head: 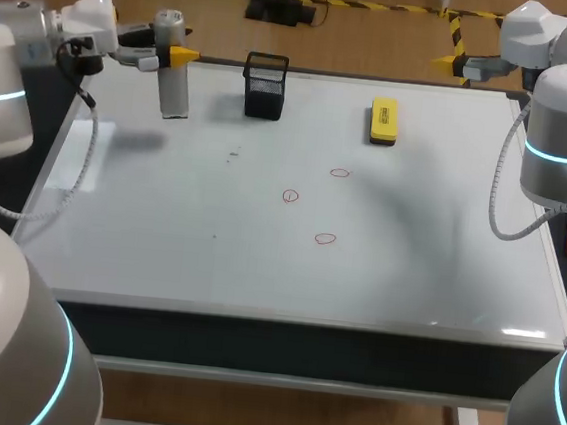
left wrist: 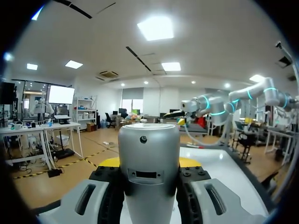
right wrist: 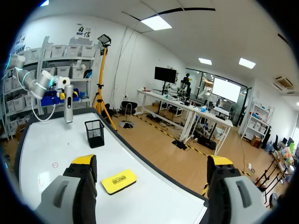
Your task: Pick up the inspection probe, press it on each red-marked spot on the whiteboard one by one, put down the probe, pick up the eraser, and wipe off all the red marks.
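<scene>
Probe pickup looks done: the left gripper [head: 166, 57] clamps the inspection probe [head: 174, 81], raised left of the mesh holder [head: 264, 86]. Three red marks [head: 290, 196] await pressing and wiping; the eraser [head: 384, 121] lies untouched, and the right gripper [right wrist: 152, 164] gapes wide, empty.

Upright silver probe [head: 174, 76], flat yellow eraser [head: 384, 121]

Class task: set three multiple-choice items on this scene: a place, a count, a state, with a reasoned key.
1. Where is the yellow eraser? A. on the whiteboard, apart from the black mesh holder B. inside the holder C. on the floor
2. How many red marks? A. one B. three C. five
3. The left gripper is: A. open B. shut on the inspection probe C. shut on the eraser
Key: A, it lies flat beside the holder; B, three circles show; B, both fingers clamp the probe.
</scene>
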### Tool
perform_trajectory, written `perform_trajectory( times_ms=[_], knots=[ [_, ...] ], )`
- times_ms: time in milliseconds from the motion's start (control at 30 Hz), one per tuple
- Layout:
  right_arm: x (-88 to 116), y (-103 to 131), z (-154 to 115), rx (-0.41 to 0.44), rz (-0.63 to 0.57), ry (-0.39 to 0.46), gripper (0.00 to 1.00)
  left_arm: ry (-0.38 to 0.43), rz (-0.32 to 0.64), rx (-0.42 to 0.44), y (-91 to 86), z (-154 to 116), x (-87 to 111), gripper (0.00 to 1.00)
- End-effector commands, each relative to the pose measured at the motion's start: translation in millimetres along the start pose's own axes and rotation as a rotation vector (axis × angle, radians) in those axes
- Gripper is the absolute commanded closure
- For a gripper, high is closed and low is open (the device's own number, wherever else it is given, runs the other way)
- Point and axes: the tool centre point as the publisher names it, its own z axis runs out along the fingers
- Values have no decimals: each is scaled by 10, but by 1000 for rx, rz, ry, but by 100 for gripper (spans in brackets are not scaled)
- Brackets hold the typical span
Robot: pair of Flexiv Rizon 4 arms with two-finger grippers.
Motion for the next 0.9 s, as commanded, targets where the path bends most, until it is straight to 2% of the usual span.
perform_trajectory(
  times_ms=[33, 100, 300, 400, 467, 533, 600, 733, 900],
  knots=[
    [-67, -92, 20, 117, -100, 121, 0, -84, 2, 0, -23, -2, 44, 100],
    [-125, -144, 89, 195, -204, 270, 0, -84, 2, 0, -23, -2, 44, 100],
    [-206, -138, 412, 380, -515, 608, 0, -84, 2, 0, -23, -2, 44, 100],
    [-161, -156, 563, 465, -654, 759, 0, -84, 2, 0, -23, -2, 44, 100],
    [-138, -173, 640, 500, -718, 814, 0, -84, 2, 0, -23, -2, 44, 100],
    [-74, -193, 729, 595, -847, 908, 0, -84, 2, 0, -23, -2, 44, 100],
    [-22, -223, 809, 672, -967, 975, 0, -84, 2, 0, -23, -2, 44, 100],
    [64, -223, 967, 797, -1210, 1015, 0, -84, 2, 0, -23, -2, 44, 100],
    [153, -235, 1063, 862, -1378, 1068, 0, -84, 2, 0, -23, -2, 44, 100]
  ],
)
